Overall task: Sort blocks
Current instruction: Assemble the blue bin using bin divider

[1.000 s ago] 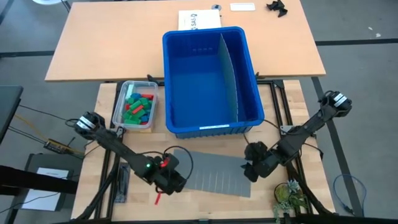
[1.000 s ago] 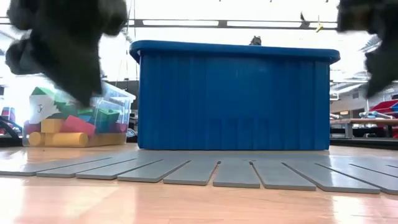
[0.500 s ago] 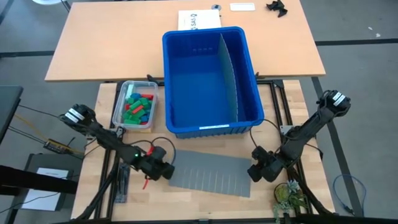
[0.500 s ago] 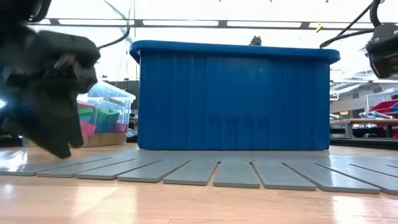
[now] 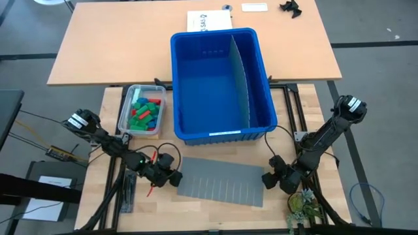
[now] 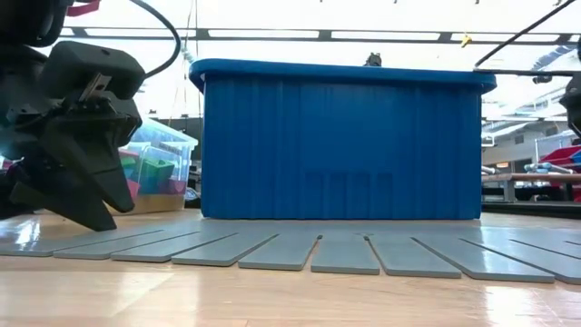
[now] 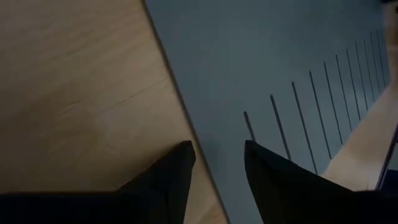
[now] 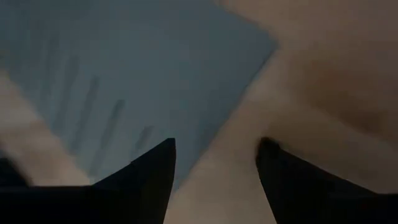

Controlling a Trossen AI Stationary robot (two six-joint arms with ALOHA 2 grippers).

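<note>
Bench [image 5: 307, 98]: wooden top carrying bin, mat, tub and both arms.
Bin [image 5: 222, 85]: large, blue, at the bench's middle and far side; a divider splits it into a wide left and a narrow right compartment. Both appear empty.
Mat [image 5: 219, 181]: grey, slotted, flat along the near edge, just in front of the bin.
Tub [image 5: 141, 109]: small, clear, touching or just beside the bin's left wall, toward the left edge.
Blocks [image 5: 145, 113]: all inside the tub, heaped; red, green, blue and yellow. None lies loose on the bench. Long axes are mixed; none can be singled out.
Left gripper [image 5: 171, 177]: low at the mat's left edge, near the near-left corner. Fingers [image 7: 174, 174] are parted with nothing between them.
Right gripper [image 5: 274, 180]: low at the mat's right end, near the near-right corner. Fingers parted, nothing held.
Key relation: the blocks lie beyond the left gripper, toward the far side and slightly left. The left arm is clearly nearer; the bin stands between the right arm and the tub.
Obstruction: the tub's walls and the adjacent bin wall probably require an approach from above.
Progress: judged not yet started.
</note>
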